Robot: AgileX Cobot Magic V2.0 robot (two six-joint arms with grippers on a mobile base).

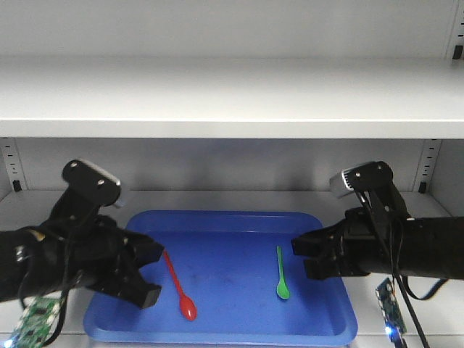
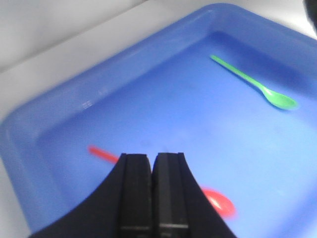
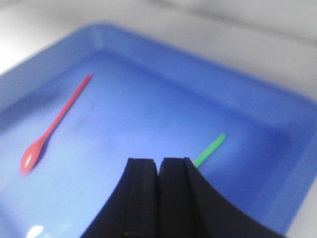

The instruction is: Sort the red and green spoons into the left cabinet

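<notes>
Both pincers are closed and hold nothing: left pincer (image 1: pixel 145 272) well above the tray on the red spoon's side, right pincer (image 1: pixel 308 255) well above it on the green spoon's side. Each spoon lies flat mid-tray, well apart, handle toward the blue tray's (image 1: pixel 217 335) far edge, bowl toward its near edge. Pale grey cabinet shelf (image 1: pixel 217 98) spans overhead.

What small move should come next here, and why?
Probably draw both arms back, away from the spoons, grippers still shut. Both spoons, red and green spoon, lie loose in the blue tray on the cabinet shelf. Both grippers are shut and hold nothing; the left wrist view shows the left one well above the tray.
</notes>
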